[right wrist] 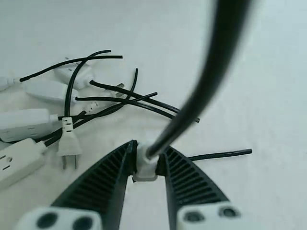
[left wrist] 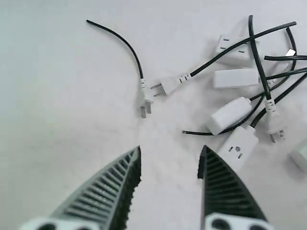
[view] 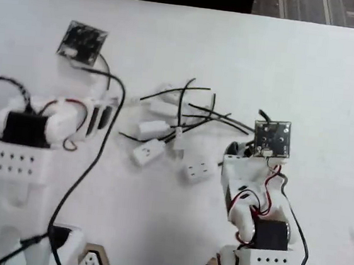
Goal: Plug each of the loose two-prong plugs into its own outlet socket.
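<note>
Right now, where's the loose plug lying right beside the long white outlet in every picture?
High view: plug mid-table, beside the long white outlet.
Left wrist view: plug beside the long white outlet.
Right wrist view: plug beside the long white outlet.
Shared landmark: that outlet.

Quick tally from us: we count five white outlet sockets (left wrist: pixel 238 145), one of them just poking in at the edge of the left wrist view. As for two-prong plugs (left wrist: pixel 146 101), we get four for sure, maybe a fifth buried in the tangle. Plus two arms (view: pixel 20 148).
</note>
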Controlling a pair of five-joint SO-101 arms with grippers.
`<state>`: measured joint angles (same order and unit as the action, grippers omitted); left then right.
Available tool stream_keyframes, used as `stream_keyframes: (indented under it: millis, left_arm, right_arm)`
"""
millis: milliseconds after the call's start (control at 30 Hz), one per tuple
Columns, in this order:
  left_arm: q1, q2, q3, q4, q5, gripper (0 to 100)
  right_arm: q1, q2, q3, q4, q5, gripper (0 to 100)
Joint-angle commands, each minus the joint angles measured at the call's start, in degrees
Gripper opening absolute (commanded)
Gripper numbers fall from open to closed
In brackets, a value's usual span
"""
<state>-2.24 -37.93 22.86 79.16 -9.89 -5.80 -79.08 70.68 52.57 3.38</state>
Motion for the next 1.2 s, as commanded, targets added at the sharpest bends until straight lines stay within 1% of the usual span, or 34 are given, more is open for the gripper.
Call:
stream_keyframes:
  millis: [0,100,167,233,333,400,500,600,867,1000,1167]
  left_arm:
    - [-5.05,-9.36,8.88,-4.84,0.35,20]
    - [-8.04,-12.53,15.03,-7.38,0.35,20]
    - [-9.27,-13.76,19.34,-9.05,0.35,20]
    - [-9.98,-14.81,23.74,-10.99,0.35,18]
    - [-10.24,-15.78,29.54,-14.51,0.35,11]
    - [-10.15,-16.22,33.14,-17.58,0.18,8]
    - [-10.15,-16.31,37.19,-21.27,-0.18,8]
    - [-10.15,-16.31,39.82,-23.65,-0.09,8]
    - [-10.15,-16.31,43.87,-26.46,-0.35,8]
    - [-10.15,-16.31,44.31,-26.46,-0.44,8]
    - [-10.15,-16.31,44.40,-26.29,-0.44,8]
  right_arm:
    - [-4.62,-0.48,-2.90,1.54,0.09,2.1]
    - [-7.08,-0.48,-2.99,2.15,4.22,2.1]
    - [-8.48,-0.48,-2.99,2.33,5.54,2.1]
    - [-9.71,-0.48,-2.99,3.03,5.54,2.1]
    - [-13.49,-0.40,-2.99,5.58,5.45,2.1]
    - [-16.13,-0.40,-2.55,6.02,5.19,2.1]
    - [-19.30,-0.31,-2.11,6.02,1.93,2.1]
    - [-22.20,1.89,-0.44,4.62,1.67,1.9]
    - [-22.29,18.42,1.49,-7.78,1.32,1.7]
    - [-22.11,22.81,1.58,-10.42,1.32,1.7]
    - [-19.56,23.60,1.93,-10.77,1.41,1.7]
